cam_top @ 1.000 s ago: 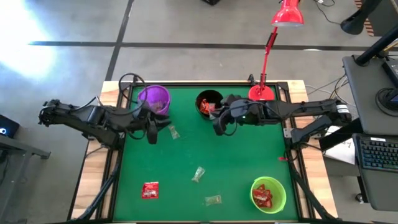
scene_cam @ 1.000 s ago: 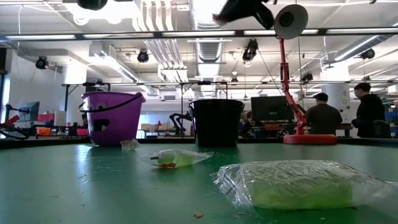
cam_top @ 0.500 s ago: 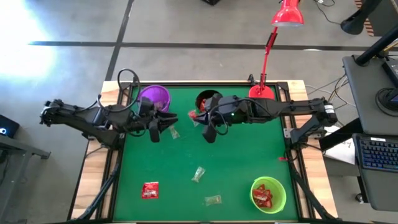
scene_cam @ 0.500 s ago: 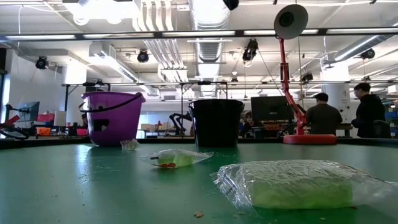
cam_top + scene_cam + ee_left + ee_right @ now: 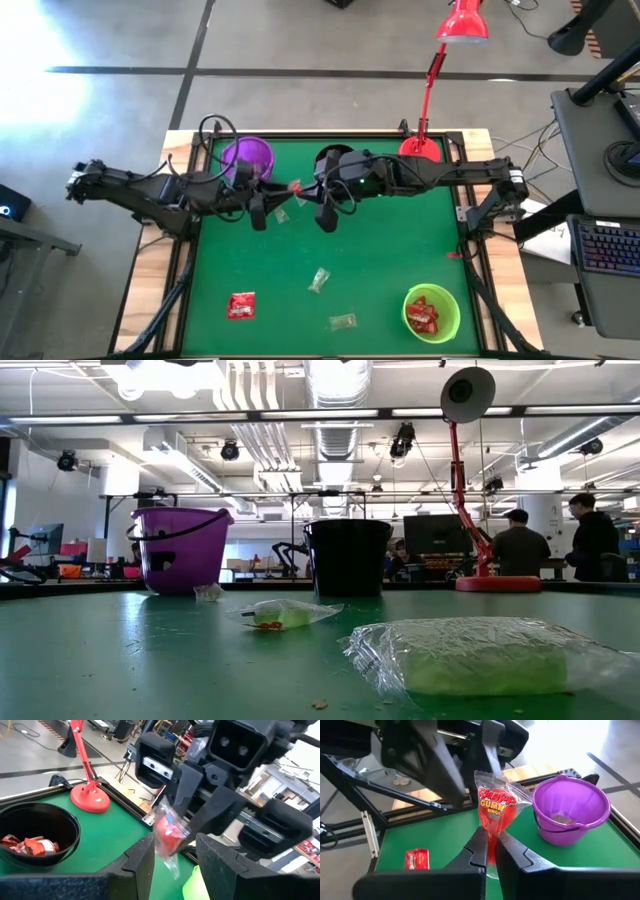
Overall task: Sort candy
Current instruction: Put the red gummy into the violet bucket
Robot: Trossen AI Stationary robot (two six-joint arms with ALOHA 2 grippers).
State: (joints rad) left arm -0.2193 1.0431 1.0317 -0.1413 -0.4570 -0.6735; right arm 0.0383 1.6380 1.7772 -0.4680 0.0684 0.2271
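Green felt covers the worktop, with a red desk lamp at its far edge. My right pincer is pressed together on a red crinkly wrapped candy printed with white lettering, holding it up in the air between the purple plastic cup and the black cup. From above, that sweet shows as a red speck just ahead of the right arm. My left pincer faces it with fingers spread, the candy hanging in the gap between them; I cannot tell whether they touch the wrapper.

Other sweets lie loose on the felt: a flat red packet with white marks near the front left, a pale clear-wrapped one mid-worktop, another pale one nearer the front, and a clear one beside the left pincer. Red sweets sit in the lime green cup at front right and in the black cup.
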